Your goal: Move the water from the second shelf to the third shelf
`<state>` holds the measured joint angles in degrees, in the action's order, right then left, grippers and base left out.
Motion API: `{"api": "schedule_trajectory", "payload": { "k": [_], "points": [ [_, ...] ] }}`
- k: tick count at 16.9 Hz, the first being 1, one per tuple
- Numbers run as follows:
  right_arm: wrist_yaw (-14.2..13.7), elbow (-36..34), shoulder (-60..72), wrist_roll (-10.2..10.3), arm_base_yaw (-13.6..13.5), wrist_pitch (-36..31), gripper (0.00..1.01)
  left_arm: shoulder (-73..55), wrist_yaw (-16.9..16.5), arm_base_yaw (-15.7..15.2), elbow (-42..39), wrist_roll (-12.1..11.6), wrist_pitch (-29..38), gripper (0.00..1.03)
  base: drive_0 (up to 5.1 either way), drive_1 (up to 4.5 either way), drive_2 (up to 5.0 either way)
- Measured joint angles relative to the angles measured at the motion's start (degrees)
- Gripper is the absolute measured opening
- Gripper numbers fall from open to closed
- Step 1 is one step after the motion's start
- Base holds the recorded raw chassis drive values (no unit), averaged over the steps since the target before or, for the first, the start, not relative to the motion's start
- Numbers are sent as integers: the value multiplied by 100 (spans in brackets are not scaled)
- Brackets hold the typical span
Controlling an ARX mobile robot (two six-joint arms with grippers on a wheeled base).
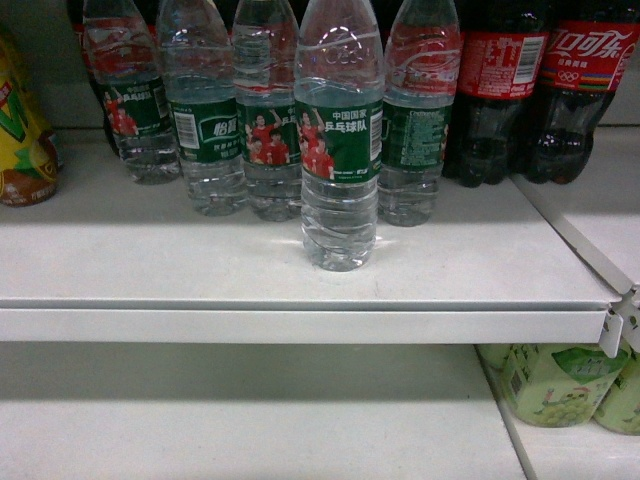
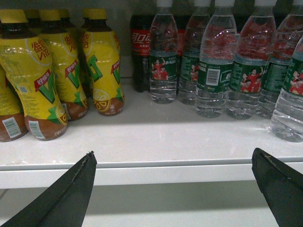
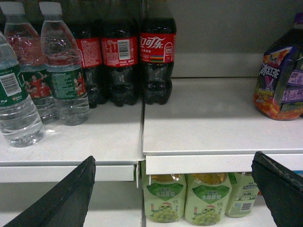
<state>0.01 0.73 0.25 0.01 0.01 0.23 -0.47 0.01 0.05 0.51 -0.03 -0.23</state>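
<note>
Several water bottles with green labels stand in a group on the white shelf [image 1: 150, 262]. One water bottle [image 1: 340, 140] stands alone in front of the row, closest to the shelf's edge. The same front bottle shows at the right edge of the left wrist view [image 2: 289, 101] and at the far left of the right wrist view [image 3: 13, 101]. My left gripper [image 2: 174, 153] is open, level with the shelf's front lip, left of the water, holding nothing. My right gripper [image 3: 174, 157] is open too, right of the water, in front of the shelf joint. Neither gripper appears in the head view.
Dark cola bottles [image 1: 500, 90] stand right of the water. Yellow drink bottles [image 2: 42, 80] stand on the left. A lower shelf [image 1: 250, 420] lies below, with pale green grape drinks [image 3: 184, 203] on its right. A purple pack [image 3: 281, 75] sits at the far right.
</note>
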Motion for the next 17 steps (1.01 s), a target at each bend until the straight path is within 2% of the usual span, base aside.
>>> {"api": "schedule_trajectory", "payload": {
  "k": [11, 12, 13, 14, 15, 16, 17],
  "points": [
    [0, 0, 2, 0, 0, 0, 98, 0, 0, 0, 0, 0, 2, 98, 0, 0, 0],
    [236, 42, 50, 61, 98, 190, 98, 0, 0, 0, 0, 0, 0, 98, 0, 0, 0],
    [1161, 175, 525, 199, 579, 299, 98, 0, -2, 0, 0, 0, 9, 98, 0, 0, 0],
    [1821, 393, 1250, 317, 1078, -146, 98, -2, 13, 0, 0, 0, 4, 98, 0, 0, 0],
    [2168, 640, 1751, 341, 1211, -662, 98, 0, 0, 0, 0, 0, 4, 98, 0, 0, 0],
    [2277, 951, 2247, 361, 1182, -1165, 98, 0, 0, 0, 0, 0, 4, 98, 0, 0, 0],
    [2236, 1141, 2566, 358, 1104, -1447, 98, 0, 0, 0, 0, 0, 4, 98, 0, 0, 0]
  ]
}}
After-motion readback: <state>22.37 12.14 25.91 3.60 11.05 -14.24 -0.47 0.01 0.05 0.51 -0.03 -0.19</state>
